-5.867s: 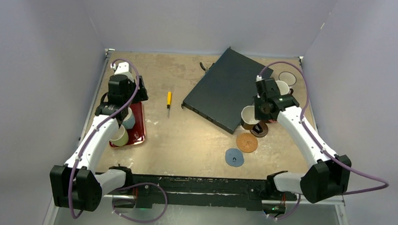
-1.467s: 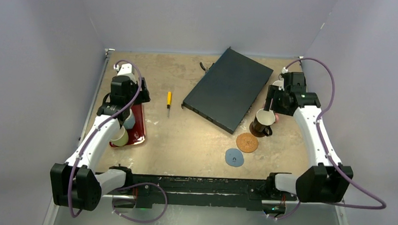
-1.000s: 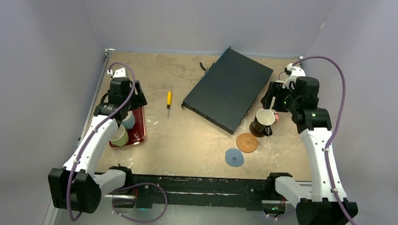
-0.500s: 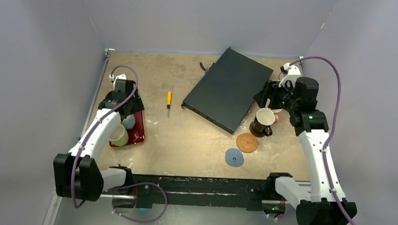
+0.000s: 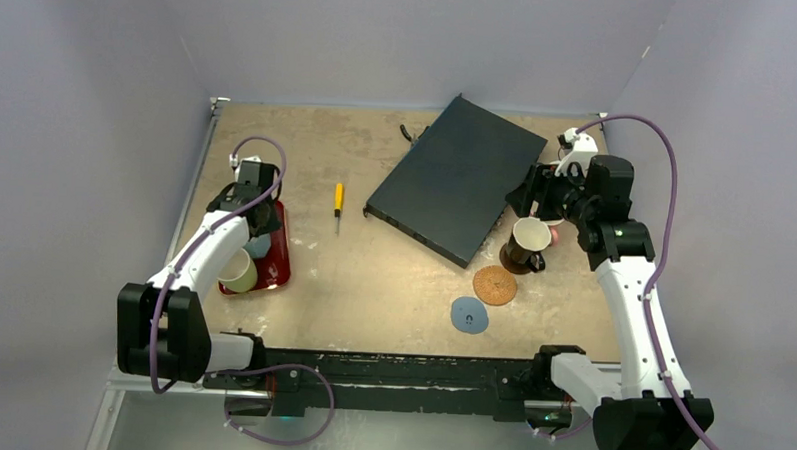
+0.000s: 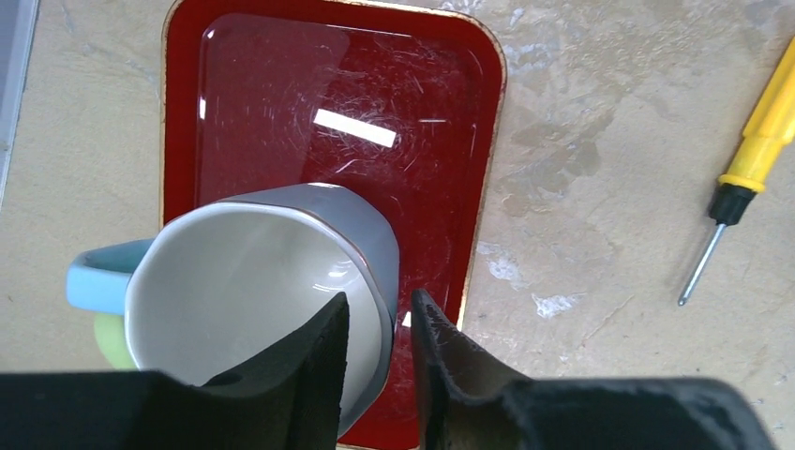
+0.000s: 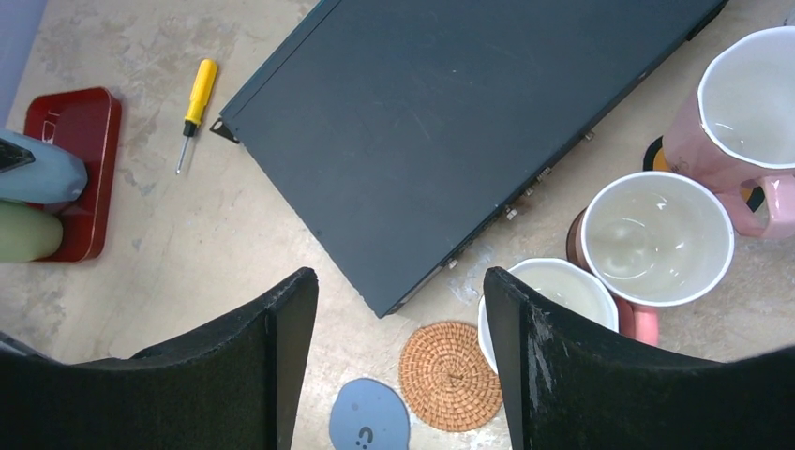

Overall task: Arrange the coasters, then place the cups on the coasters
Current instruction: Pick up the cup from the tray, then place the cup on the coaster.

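Note:
My left gripper (image 6: 380,300) (image 5: 257,223) pinches the wall of the light blue cup (image 6: 253,281), one finger inside and one outside. That cup stands on the dark red tray (image 6: 281,103) beside the green cup (image 5: 238,270). My right gripper (image 7: 398,281) (image 5: 533,195) hangs wide open and empty above the table. Below it lie the tan coaster (image 7: 450,375) and the blue-grey coaster (image 7: 368,417). The dark brown cup (image 5: 524,245) stands right of the tan coaster. The pink cup (image 7: 750,103) sits on an orange dark-rimmed coaster (image 7: 659,153). Other coasters are hidden.
A flat black box (image 5: 456,177) lies slanted at the back middle. A yellow screwdriver (image 5: 338,198) lies between tray and box. Another cream-lined cup with a reddish outside (image 7: 656,239) stands between the pink and dark brown cups.
My left gripper came down and nearer over the tray, and its jaws closed on the light blue cup's wall. The right gripper rose and opened.

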You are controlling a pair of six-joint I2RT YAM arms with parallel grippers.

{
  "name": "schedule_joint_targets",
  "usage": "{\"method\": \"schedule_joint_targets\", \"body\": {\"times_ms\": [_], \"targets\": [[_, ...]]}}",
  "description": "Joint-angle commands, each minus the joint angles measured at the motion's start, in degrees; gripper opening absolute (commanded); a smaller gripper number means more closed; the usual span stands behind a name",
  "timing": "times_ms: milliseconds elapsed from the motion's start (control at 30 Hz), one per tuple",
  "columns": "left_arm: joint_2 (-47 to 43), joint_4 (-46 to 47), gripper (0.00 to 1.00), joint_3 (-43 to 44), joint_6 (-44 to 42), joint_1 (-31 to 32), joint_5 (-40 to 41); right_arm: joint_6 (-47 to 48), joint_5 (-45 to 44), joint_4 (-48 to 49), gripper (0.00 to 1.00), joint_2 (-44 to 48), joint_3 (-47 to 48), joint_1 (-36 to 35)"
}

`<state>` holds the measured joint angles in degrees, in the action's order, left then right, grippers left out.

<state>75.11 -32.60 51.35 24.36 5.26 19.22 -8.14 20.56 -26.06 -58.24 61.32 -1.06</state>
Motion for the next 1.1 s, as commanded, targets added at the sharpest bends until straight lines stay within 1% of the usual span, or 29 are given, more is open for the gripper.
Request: {"method": "schedule_joint_targets", "body": {"times_ms": [0,100,200,233,333,500,700,800,933,1067], "targets": [[0.5,2.3,0.22,-1.1,-1.2,-0.3,2.2,-0.7,0.8,0.6,0.68,0.8,0.0,0.2],[0.5,2.5,0.11,-1.2,-1.6,-0.3,2.3,-0.6,0.6,0.0,0.68,0.5,0.2,0.2],[-0.1,2.3,0.04,-0.9,-2.1,-0.3,3.0,-0.4,0.3,-0.1,0.68,0.4,0.3,0.2],[-0.4,2.0,0.00,-0.6,-2.1,-0.3,3.3,-0.3,0.3,-0.4,0.68,0.3,0.6,0.2],[-2.0,2.1,0.00,0.6,-2.7,-0.3,2.3,0.0,0.4,-1.0,0.68,0.2,1.6,0.1],[-4.4,2.4,0.00,4.3,-3.7,-0.3,-1.8,-0.1,0.8,-0.8,0.68,1.1,1.2,0.2],[-5.9,0.9,0.00,9.6,-3.1,-0.1,-8.3,0.3,2.2,-0.1,0.69,1.0,0.1,0.2],[-6.6,-0.4,0.00,10.6,1.0,0.7,-10.5,-1.9,5.0,1.8,0.72,0.9,-0.7,0.1],[-7.0,-0.5,0.00,9.5,10.7,4.1,-11.8,-6.2,5.1,5.3,0.72,1.6,-2.3,-1.9],[-7.3,-1.5,0.00,7.7,21.8,12.4,-5.6,-8.6,-0.3,6.2,0.72,1.1,-2.8,-7.5]]}}
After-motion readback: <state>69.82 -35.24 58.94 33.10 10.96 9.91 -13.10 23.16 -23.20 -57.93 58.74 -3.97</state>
